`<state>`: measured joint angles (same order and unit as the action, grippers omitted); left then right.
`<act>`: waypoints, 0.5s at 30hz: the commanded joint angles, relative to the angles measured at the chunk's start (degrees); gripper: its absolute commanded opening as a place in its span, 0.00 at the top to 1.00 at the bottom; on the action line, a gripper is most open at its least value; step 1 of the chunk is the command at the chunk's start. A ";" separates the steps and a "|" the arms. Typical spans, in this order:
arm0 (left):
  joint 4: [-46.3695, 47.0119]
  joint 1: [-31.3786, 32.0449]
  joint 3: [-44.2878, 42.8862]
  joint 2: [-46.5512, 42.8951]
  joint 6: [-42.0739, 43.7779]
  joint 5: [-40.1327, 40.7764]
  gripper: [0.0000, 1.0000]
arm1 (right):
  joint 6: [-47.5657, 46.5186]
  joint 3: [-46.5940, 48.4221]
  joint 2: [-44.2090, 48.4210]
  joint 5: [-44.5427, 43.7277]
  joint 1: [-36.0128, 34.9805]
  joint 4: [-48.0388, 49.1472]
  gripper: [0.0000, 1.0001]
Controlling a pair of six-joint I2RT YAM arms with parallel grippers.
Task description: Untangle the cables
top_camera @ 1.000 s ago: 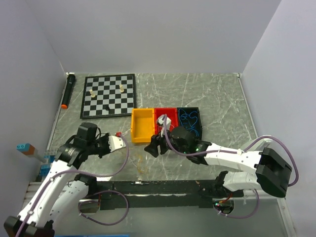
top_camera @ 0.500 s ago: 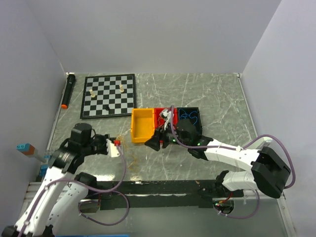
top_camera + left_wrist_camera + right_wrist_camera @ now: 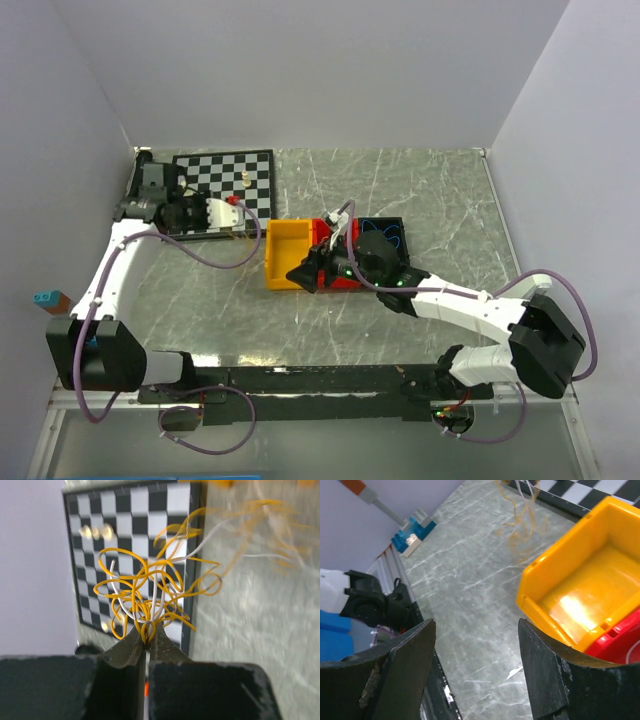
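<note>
The left claw (image 3: 148,639) is clamped on the root of the cables (image 3: 150,592), a knot of yellow and white loops held up in front of the chessboard (image 3: 145,510), at the upper left of the top view. The right claw (image 3: 475,630) stands wide apart and grips nothing, hovering by the near corner of the yellow bin (image 3: 555,565).

The step in hand, as I judge it, is swinging the knot about to shake it loose. Done well, the left claw needs a firm, steady pinch. Afterwards the right claw should come across and take a single free end at the fringe, not a loop in the middle. A slow pull would then let the curls slide out rather than cinch.

Only the left wrist view shows the knot strand by strand. From above the wires are so fine that I can hardly make them out. Only the top view shows that the claws are well apart, and that a blue cable (image 3: 382,238) lies in the black bin (image 3: 384,219) at mid-frame. The right wrist view adds faint tan strands (image 3: 522,515) dangling at its top edge.
</note>
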<state>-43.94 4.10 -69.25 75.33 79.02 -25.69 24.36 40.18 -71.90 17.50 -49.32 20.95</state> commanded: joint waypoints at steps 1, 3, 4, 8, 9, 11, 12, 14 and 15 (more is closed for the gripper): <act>-5.53 -3.65 -1.49 0.68 10.08 -0.59 0.99 | -0.19 2.09 -2.71 2.01 2.29 4.09 0.26; -9.39 -3.92 -5.26 4.02 11.85 0.55 0.99 | -0.19 2.35 -3.33 3.15 2.91 4.62 0.27; -11.58 -5.40 -7.02 5.69 12.29 0.47 0.99 | -0.28 2.44 -3.42 3.42 3.17 4.71 0.27; -16.51 -6.21 -11.78 10.27 15.53 0.38 0.99 | -0.81 1.74 -3.25 3.60 3.97 5.24 0.27; -17.40 -6.21 -11.87 10.62 16.94 0.55 0.99 | -0.72 1.39 -3.16 3.68 4.32 5.50 0.27; -17.06 -6.12 -11.00 10.63 19.40 1.60 0.99 | -0.45 0.51 -2.99 3.95 4.84 6.29 0.27; -16.62 -6.12 -10.47 10.63 20.46 2.13 0.99 | -0.19 0.07 -2.81 4.12 5.11 6.73 0.27; -15.82 -6.21 -10.98 11.50 20.21 2.84 0.99 | -0.10 -0.37 -2.90 4.48 5.29 7.17 0.27; -16.78 -6.21 -12.30 12.72 19.86 2.93 0.99 | -0.10 -0.46 -2.90 4.65 5.29 7.26 0.27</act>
<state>-57.67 -2.11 -78.98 86.63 94.78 -22.52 24.40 40.12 -75.92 20.51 -44.69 23.75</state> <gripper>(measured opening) 0.059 0.735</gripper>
